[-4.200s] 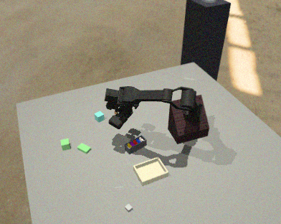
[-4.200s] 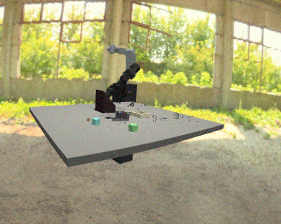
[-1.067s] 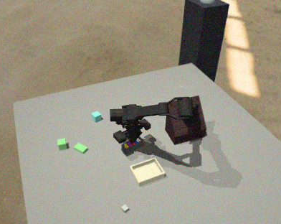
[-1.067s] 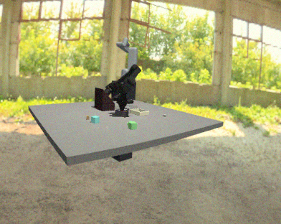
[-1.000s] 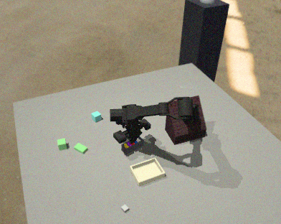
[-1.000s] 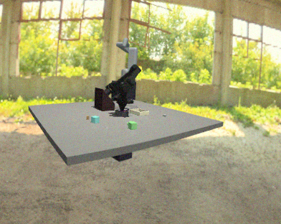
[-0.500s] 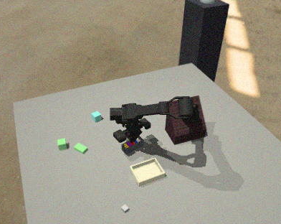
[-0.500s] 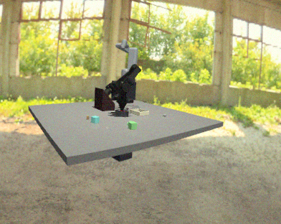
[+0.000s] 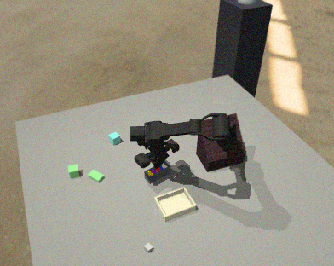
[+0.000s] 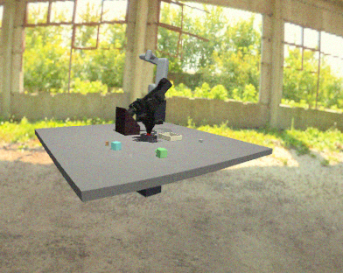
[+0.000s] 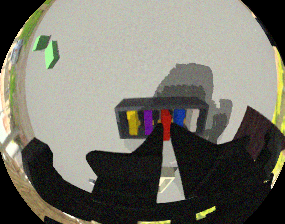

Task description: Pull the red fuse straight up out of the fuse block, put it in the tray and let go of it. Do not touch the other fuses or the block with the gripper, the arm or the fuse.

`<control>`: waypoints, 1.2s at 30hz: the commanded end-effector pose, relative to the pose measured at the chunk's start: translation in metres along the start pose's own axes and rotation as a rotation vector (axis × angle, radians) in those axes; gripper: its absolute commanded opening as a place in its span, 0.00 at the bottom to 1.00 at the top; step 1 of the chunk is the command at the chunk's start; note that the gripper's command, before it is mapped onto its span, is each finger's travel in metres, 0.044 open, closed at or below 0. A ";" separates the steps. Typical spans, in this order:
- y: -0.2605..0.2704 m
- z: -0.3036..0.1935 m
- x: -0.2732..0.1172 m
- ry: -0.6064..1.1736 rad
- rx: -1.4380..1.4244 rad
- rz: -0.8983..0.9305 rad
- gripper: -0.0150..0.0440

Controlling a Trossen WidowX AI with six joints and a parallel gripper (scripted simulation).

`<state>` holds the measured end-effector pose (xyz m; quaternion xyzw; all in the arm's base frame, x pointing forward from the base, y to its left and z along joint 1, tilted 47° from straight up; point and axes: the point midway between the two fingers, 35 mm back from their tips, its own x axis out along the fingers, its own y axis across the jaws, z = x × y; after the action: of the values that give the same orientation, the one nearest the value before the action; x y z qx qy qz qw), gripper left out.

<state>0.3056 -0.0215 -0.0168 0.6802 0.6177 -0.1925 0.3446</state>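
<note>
Tightly flanked: red fuse [image 11: 166, 123] in end effector [image 11: 166, 137].

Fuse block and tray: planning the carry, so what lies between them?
In the top view, only bare table separates the fuse block from the tray; nothing stands there.

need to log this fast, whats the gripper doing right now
Gripper: shut on the red fuse, which is lifted out of the fuse block.

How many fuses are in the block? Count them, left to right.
4 in one row: yellow, purple, blue, white. The red one is in the gripper.
</note>
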 end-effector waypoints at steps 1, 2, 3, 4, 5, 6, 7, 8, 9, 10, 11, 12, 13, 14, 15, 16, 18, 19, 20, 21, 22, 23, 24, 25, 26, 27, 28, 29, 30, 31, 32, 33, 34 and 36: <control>0.000 0.001 -0.003 -0.004 -0.005 -0.001 0.25; 0.000 0.001 -0.003 -0.004 -0.005 -0.001 0.25; 0.000 0.001 -0.004 -0.004 -0.005 -0.001 0.25; 0.000 0.001 -0.004 -0.004 -0.005 -0.001 0.25; 0.000 0.001 -0.005 -0.004 -0.005 -0.001 0.25; 0.000 0.001 -0.005 -0.004 -0.005 -0.001 0.25; 0.000 0.001 -0.006 -0.004 -0.005 -0.001 0.25; 0.000 0.001 -0.006 -0.004 -0.005 -0.001 0.25; 0.000 0.001 -0.007 -0.004 -0.005 -0.001 0.25; 0.000 0.001 -0.007 -0.004 -0.005 -0.001 0.25; 0.000 0.001 -0.008 -0.004 -0.005 -0.001 0.25; 0.000 0.001 -0.008 -0.004 -0.005 -0.001 0.25; 0.000 0.001 -0.009 -0.004 -0.005 -0.001 0.25; 0.000 0.001 -0.009 -0.003 -0.004 -0.001 0.25; 0.000 0.001 -0.010 -0.003 -0.004 -0.001 0.25; 0.000 0.001 -0.010 -0.003 -0.004 -0.001 0.25; 0.000 0.000 -0.011 -0.003 -0.004 -0.001 0.25; 0.000 0.000 -0.012 -0.003 -0.004 -0.001 0.25; 0.000 0.000 -0.012 -0.003 -0.004 -0.001 0.25; 0.000 0.000 -0.013 -0.003 -0.004 -0.001 0.25; 0.000 0.000 -0.013 -0.003 -0.004 -0.001 0.25; 0.000 0.000 -0.014 -0.003 -0.004 -0.001 0.25; 0.000 0.000 -0.014 -0.003 -0.004 -0.001 0.25; 0.000 0.000 -0.015 -0.003 -0.004 -0.001 0.25; 0.000 0.000 -0.015 -0.003 -0.004 -0.001 0.25; 0.000 0.000 -0.015 -0.003 -0.004 -0.001 0.25; 0.000 0.000 -0.016 -0.003 -0.003 -0.001 0.25; 0.000 0.000 -0.016 -0.003 -0.003 -0.001 0.25; 0.000 0.000 -0.017 -0.003 -0.003 -0.001 0.25; 0.000 0.000 -0.017 -0.003 -0.003 -0.001 0.25; 0.000 0.000 -0.018 -0.002 -0.003 -0.001 0.25; 0.000 0.000 -0.018 -0.002 -0.003 0.000 0.25; 0.000 0.000 -0.019 -0.002 -0.003 0.000 0.25; 0.000 0.000 -0.020 -0.002 -0.003 0.000 0.25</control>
<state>0.3028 -0.0339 -0.0044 0.6817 0.6169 -0.1921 0.3432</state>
